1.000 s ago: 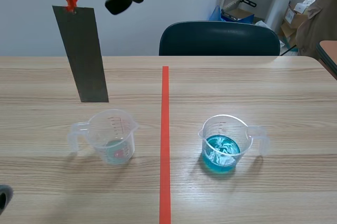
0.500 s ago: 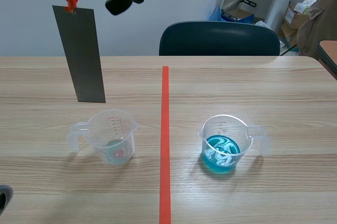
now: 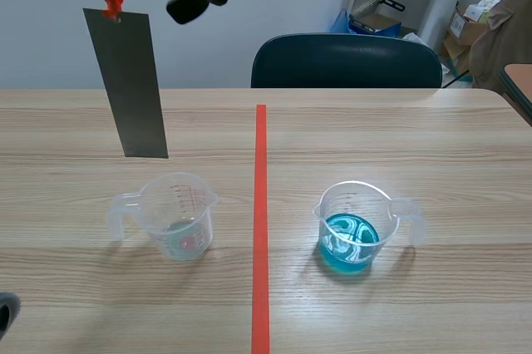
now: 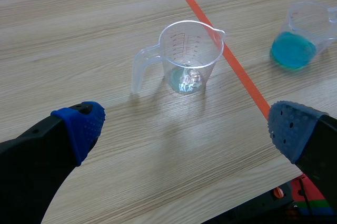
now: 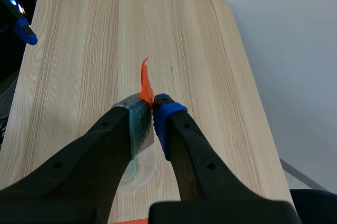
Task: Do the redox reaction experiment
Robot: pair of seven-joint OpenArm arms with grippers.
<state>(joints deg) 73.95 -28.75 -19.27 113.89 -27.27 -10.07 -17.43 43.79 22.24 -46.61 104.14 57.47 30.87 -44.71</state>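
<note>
**Room on every side**

The right claw (image 5: 152, 111) grips one flat grey metal strip (image 3: 129, 84) by its orange tab (image 5: 145, 82). The strip's lower edge hangs clear above one near-empty clear plastic cup (image 3: 177, 214). A second clear cup holding blue liquid (image 3: 356, 225) stands well apart. The left claw (image 4: 187, 126) gapes at the worktop's (image 3: 416, 130) near-left corner.

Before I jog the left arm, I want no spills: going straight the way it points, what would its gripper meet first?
Likely the nearly empty measuring cup, standing straight ahead of the open left gripper, though depth is unclear.

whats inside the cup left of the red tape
The left cup holds a thin teal film of liquid at its bottom. A bright glare there hides whether anything solid lies in it.
</note>
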